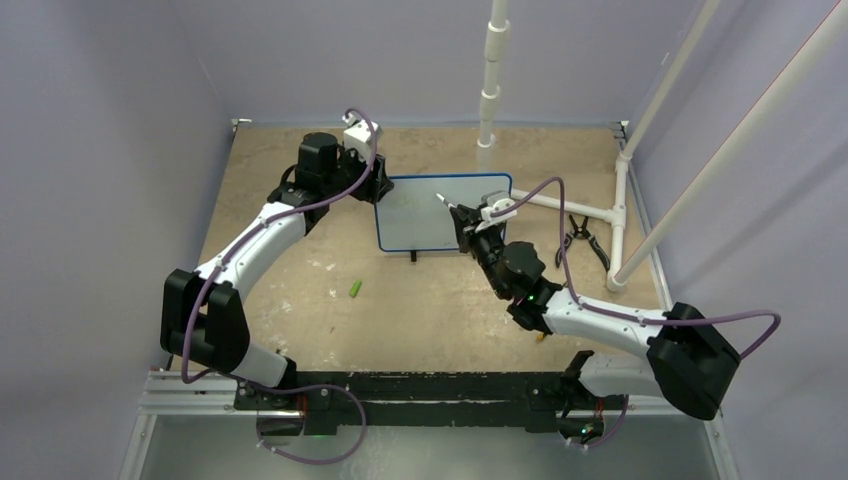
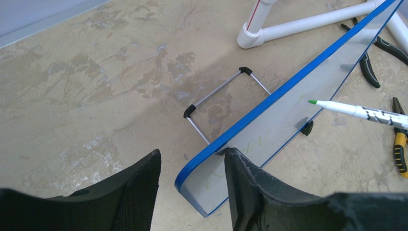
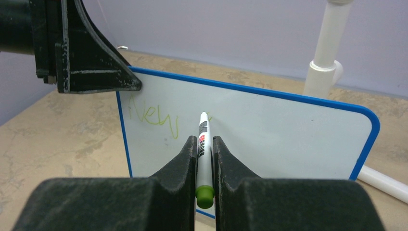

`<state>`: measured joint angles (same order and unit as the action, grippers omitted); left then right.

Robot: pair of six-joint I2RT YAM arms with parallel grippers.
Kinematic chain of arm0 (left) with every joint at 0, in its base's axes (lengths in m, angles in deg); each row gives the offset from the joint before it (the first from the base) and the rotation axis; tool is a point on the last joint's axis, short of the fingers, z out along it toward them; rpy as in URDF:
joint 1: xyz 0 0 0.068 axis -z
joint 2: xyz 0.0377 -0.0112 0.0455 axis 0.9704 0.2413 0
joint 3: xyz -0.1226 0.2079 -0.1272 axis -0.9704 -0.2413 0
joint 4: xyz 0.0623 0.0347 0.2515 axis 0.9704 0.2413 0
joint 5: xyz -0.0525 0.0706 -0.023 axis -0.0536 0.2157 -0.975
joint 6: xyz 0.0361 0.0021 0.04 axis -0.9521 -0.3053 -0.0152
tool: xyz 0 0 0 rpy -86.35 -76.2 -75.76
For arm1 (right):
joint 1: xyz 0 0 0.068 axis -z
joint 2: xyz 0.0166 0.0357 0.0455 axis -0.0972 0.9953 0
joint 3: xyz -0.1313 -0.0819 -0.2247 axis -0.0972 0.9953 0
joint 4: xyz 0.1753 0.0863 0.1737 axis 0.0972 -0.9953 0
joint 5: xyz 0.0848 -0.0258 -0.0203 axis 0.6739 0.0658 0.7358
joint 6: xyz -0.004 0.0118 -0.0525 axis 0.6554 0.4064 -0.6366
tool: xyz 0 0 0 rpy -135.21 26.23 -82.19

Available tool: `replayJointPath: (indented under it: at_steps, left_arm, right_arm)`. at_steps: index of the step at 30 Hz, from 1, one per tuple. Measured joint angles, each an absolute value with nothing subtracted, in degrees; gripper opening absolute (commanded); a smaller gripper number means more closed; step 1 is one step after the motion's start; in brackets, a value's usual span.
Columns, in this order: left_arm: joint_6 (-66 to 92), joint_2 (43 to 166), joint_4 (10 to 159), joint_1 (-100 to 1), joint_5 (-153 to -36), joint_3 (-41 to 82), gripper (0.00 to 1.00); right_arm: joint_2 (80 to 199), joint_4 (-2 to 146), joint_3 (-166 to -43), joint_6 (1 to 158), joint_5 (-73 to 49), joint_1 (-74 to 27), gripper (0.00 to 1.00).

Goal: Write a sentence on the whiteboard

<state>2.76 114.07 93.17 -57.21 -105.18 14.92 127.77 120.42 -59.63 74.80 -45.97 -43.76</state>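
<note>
The whiteboard [image 1: 430,222] stands upright on the table, blue-framed; it also shows in the left wrist view [image 2: 288,115] and the right wrist view [image 3: 288,130]. The sentence [image 3: 151,115] is faint green letters reading roughly "New" at the board's upper left, also seen faintly from the left wrist [image 2: 257,142]. My right gripper [image 3: 205,139] is shut on a white marker with a green tail [image 3: 204,130], its tip at or just off the board face. My left gripper [image 2: 192,151] is open, straddling the board's top left edge, with one finger [image 2: 240,168] against the front face.
A small green cap [image 1: 355,289] lies on the table left of centre. Black pliers [image 1: 585,240] and a white PVC pipe frame [image 1: 620,200] stand right of the board. Yellow-handled pliers [image 2: 399,149] lie nearby. The board's wire stand [image 2: 216,94] sits behind it.
</note>
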Motion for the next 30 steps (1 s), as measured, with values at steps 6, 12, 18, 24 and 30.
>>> replayJointPath:
  at_steps: [6,12,18,24,30]
  left_arm:
    - [2.78,114.03,93.12,-57.21,-105.42,14.59,0.45]
    - [2.78,113.99,93.19,-57.21,-105.4,14.02,0.43]
    - [2.78,113.96,93.17,-57.21,-105.37,14.02,0.41]
    - [2.76,113.96,93.17,-57.21,-105.37,14.02,0.4]
    - [2.76,113.96,93.17,-57.21,-105.35,14.02,0.39]
  right_arm:
    - [130.07,120.35,-59.63,74.38,-45.66,-43.92,0.0]
    - [131.56,119.96,-59.63,74.31,-45.84,-44.24,0.0]
    - [132.21,119.98,-59.69,74.34,-45.99,-44.35,0.0]
    - [132.21,119.98,-59.69,74.49,-47.43,-44.66,0.0]
    - [132.04,119.98,-59.69,74.6,-48.18,-44.68,0.0]
